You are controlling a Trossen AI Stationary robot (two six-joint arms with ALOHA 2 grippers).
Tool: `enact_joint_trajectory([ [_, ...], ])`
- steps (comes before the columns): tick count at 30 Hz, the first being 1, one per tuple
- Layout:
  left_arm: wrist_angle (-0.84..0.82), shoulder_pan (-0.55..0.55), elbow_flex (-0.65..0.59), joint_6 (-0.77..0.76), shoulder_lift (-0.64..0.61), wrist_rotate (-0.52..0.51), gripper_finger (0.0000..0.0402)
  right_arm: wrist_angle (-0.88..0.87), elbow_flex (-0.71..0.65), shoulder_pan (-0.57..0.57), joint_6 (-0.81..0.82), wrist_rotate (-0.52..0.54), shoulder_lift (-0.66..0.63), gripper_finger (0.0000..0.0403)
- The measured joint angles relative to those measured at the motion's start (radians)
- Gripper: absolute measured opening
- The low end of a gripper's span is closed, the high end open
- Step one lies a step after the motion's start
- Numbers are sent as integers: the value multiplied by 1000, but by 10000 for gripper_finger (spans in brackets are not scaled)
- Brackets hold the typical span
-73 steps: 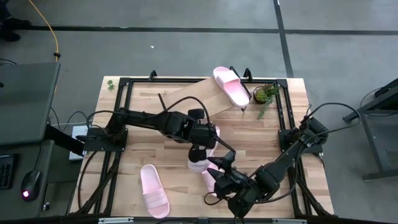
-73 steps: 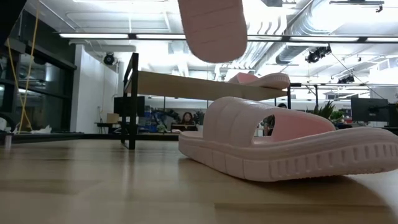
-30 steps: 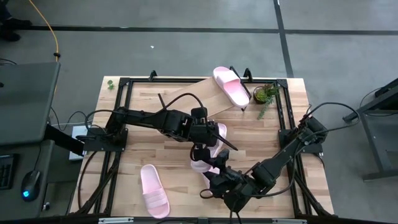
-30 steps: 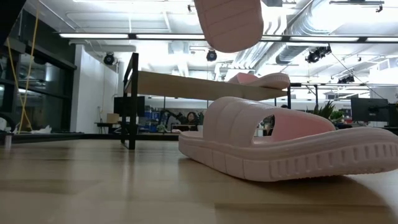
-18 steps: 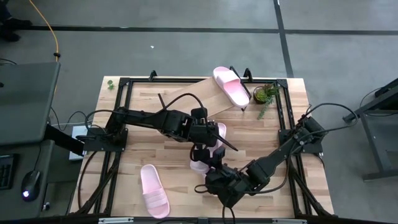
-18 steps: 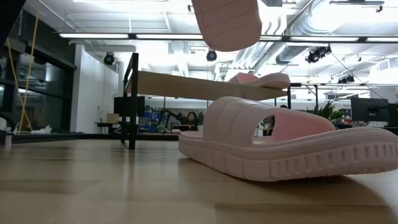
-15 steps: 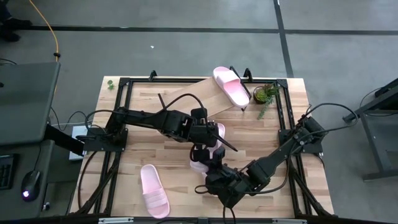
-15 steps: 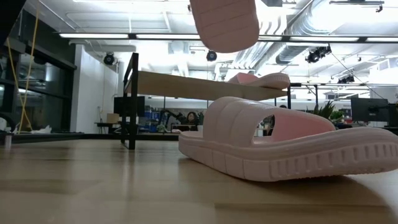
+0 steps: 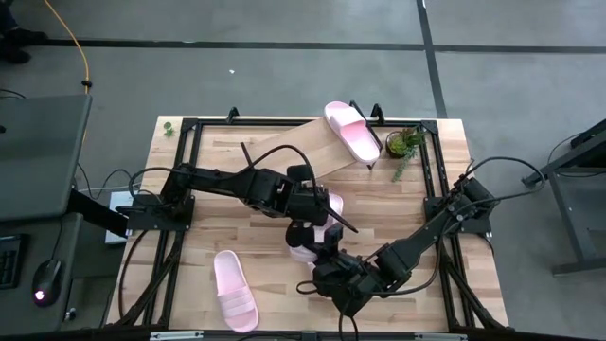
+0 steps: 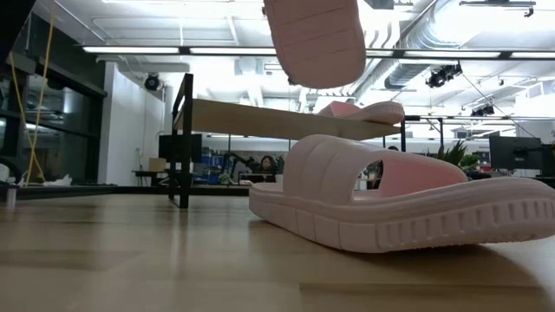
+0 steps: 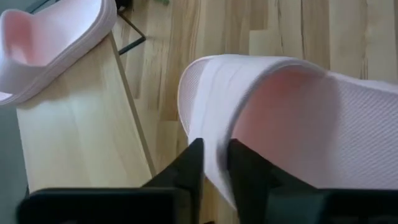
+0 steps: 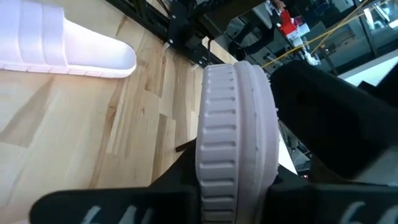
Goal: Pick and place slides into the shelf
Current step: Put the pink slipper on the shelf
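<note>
Between the two hands, above the surface [image 9: 216,194], hangs the lifted slide [image 10: 315,39] — pale pink, sole ribbed. The left hand [image 11: 216,148] has its fingers nearly together, with the rim of the slide's strap band pinched between them. The right hand [image 9: 328,264], just below the left one, is closed narrowly on the sole's edge. Beyond the left hand stands the shelf [image 9: 289,150], with a second slide [image 9: 350,131] lying on its far end. Out to the left of the right hand, a third slide [image 9: 234,290] lies flat — well apart from both.
</note>
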Motion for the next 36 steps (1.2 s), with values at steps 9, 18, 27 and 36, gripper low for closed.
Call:
enact_joint_trajectory([
  [9,-29,0,0,0,-28,-90,172,-30,0,0,-10,-7,0,40],
  [18,-32,0,1,-32,-185,-134,191,-124,0,-16,58,-63,-19,42],
  [27,6,0,1,-26,-336,-112,170,-123,0,-53,-17,-138,-91,43],
  [36,-8,0,1,-25,-393,-84,168,-84,0,-142,-162,-313,-182,43],
])
